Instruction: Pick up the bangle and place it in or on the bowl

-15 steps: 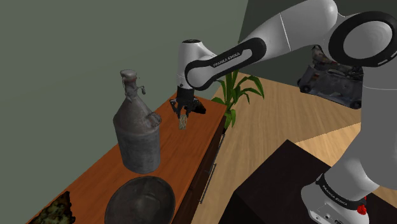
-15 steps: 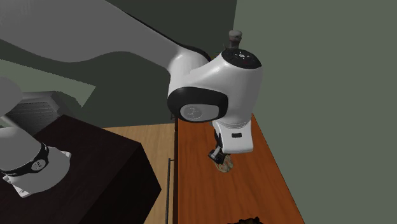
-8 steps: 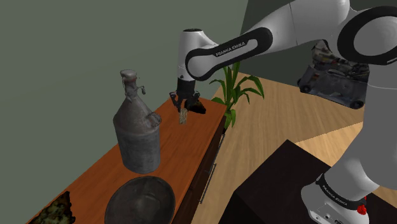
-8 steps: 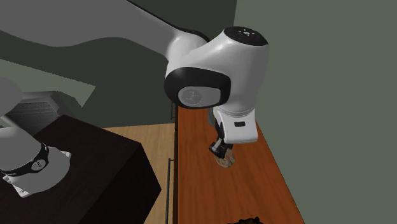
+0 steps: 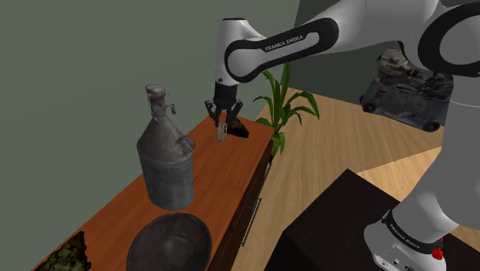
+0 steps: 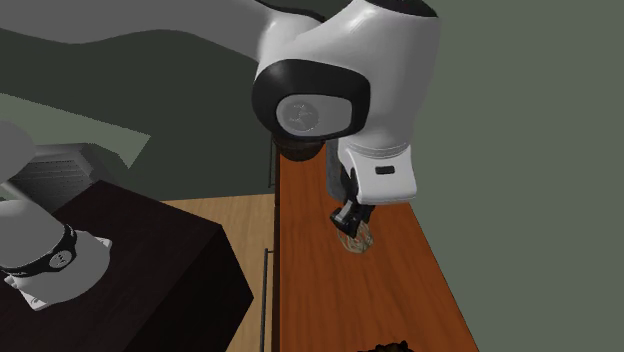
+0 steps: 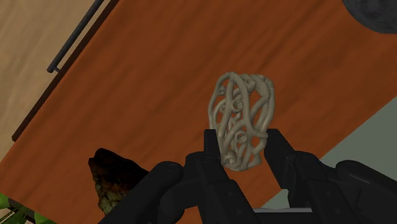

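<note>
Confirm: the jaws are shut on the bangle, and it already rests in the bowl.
Not in the bowl. The jaws are shut on the bangle, but it is held over the reddish-brown top, far from the bowl, as the shoulder view shows.

The flask (image 5: 165, 158) stood on the surface (image 5: 215, 181). Nearer the shoulder camera than the flask lay the bowl (image 5: 169, 242); beyond the flask, the bangle (image 5: 221, 132) hung above the surface (between the jaws), a lump (image 5: 238, 129) just beside it.

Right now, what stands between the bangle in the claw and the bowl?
In the shoulder view, a tall grey jug stands on the wooden top between the bangle, held in the claw, and the dark bowl, nearer the wall.
</note>
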### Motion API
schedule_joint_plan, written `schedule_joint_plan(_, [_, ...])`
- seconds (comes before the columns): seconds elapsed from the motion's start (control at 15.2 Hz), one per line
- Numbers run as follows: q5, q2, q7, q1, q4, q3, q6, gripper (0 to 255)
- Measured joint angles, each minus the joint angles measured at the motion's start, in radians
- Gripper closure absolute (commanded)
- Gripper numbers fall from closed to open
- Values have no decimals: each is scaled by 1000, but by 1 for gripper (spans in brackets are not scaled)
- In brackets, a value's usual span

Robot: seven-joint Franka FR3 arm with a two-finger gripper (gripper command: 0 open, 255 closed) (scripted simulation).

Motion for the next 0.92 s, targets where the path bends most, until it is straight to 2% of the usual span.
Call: schedule_joint_plan(0.92, [15, -50, -6, -1, 111, 7, -160, 255])
